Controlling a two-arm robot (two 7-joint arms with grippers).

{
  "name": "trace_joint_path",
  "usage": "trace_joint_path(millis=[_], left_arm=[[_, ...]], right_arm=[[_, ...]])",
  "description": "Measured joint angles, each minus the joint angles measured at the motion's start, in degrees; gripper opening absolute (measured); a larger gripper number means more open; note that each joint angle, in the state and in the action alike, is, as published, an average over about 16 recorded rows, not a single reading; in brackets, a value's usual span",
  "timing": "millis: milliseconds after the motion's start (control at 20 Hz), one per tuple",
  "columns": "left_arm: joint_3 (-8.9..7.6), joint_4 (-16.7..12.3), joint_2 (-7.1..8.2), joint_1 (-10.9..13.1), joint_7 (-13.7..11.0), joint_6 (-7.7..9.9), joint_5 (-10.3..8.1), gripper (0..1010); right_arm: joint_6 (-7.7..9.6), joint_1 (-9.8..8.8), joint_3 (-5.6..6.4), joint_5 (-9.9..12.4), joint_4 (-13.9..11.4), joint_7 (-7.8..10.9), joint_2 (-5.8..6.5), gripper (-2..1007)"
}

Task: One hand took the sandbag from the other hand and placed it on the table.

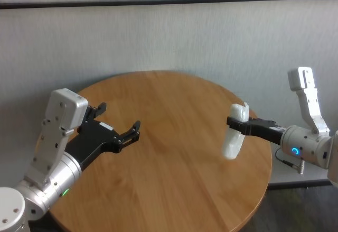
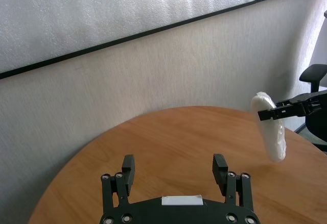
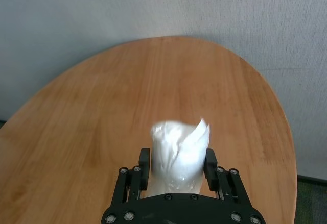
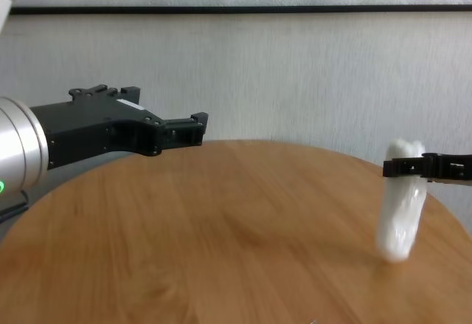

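Sandbag (image 1: 234, 131) upright, being let go near its top by right gripper (image 1: 237, 121) over tabletop (image 1: 174, 158) at right side. Left gripper (image 1: 117, 128) empty, jaws spread wide, well apart at left.

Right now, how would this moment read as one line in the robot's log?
right gripper: opening, letting go of sandbag, upright over table | left gripper: open, empty, apart | sandbag not yet set down
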Motion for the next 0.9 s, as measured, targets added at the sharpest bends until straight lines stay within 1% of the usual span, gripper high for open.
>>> trace_joint_path(millis=[600,900], left_arm=[[0.00,0.0,0.00,0.0,0.0,0.00,0.00,1000],[0.00,0.0,0.00,0.0,0.0,0.00,0.00,1000]], right_arm=[[-0.02,-0.04,-0.04,0.1,-0.1,-0.02,0.03,927],[-0.02,-0.05,-0.04,0.1,-0.1,-0.02,0.04,997]])
